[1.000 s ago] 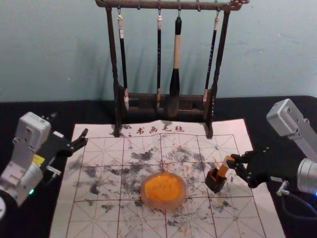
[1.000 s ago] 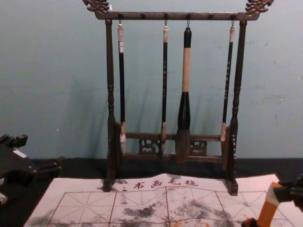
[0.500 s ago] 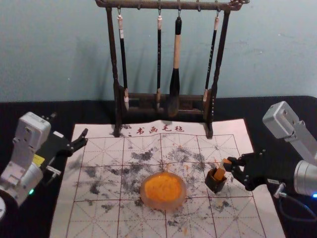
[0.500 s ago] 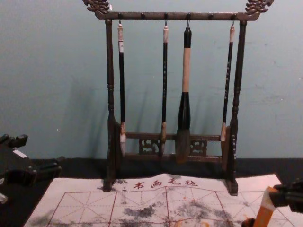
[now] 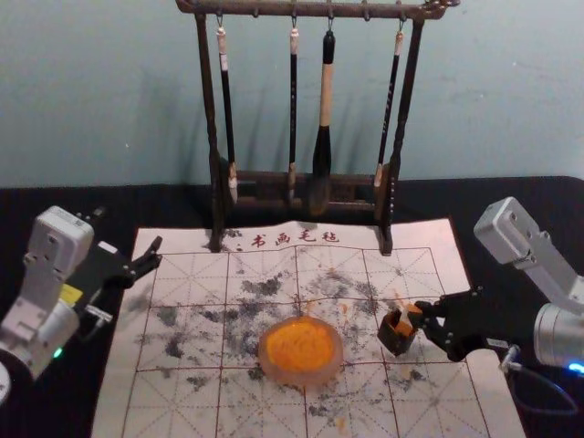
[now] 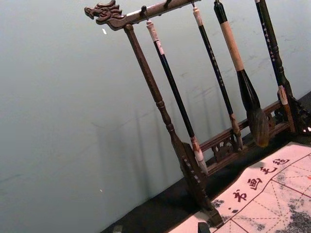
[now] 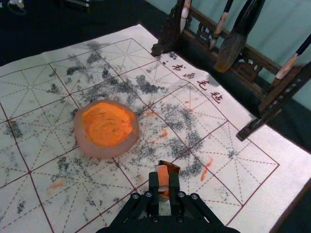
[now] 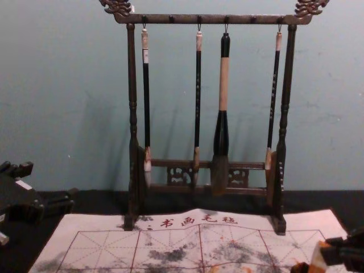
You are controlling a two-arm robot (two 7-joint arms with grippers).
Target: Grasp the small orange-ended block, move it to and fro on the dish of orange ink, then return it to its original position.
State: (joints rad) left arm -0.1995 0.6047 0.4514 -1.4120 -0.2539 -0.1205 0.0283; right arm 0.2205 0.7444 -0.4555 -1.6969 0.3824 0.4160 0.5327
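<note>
My right gripper (image 5: 427, 316) is at the right side of the mat, shut on the small orange-ended block (image 5: 409, 318). The block leans, its lower end at the opening of a small dark holder (image 5: 395, 338); how deep it sits I cannot tell. In the right wrist view the gripper (image 7: 164, 187) has the block (image 7: 163, 175) between its fingers, in front of the holder (image 7: 171, 166). The round dish of orange ink (image 5: 300, 352) rests left of the holder. My left gripper (image 5: 132, 244) stays parked, open, at the mat's left edge.
A dark wooden rack (image 5: 213, 137) with several hanging brushes stands at the back of the mat. The gridded white mat (image 5: 182, 401) has grey and orange stains. Black cloth (image 5: 511, 214) surrounds it, and a plain wall rises behind.
My right gripper has come down and slightly left with the block, bringing the block lower at the holder. The dish and the left arm have stayed still.
</note>
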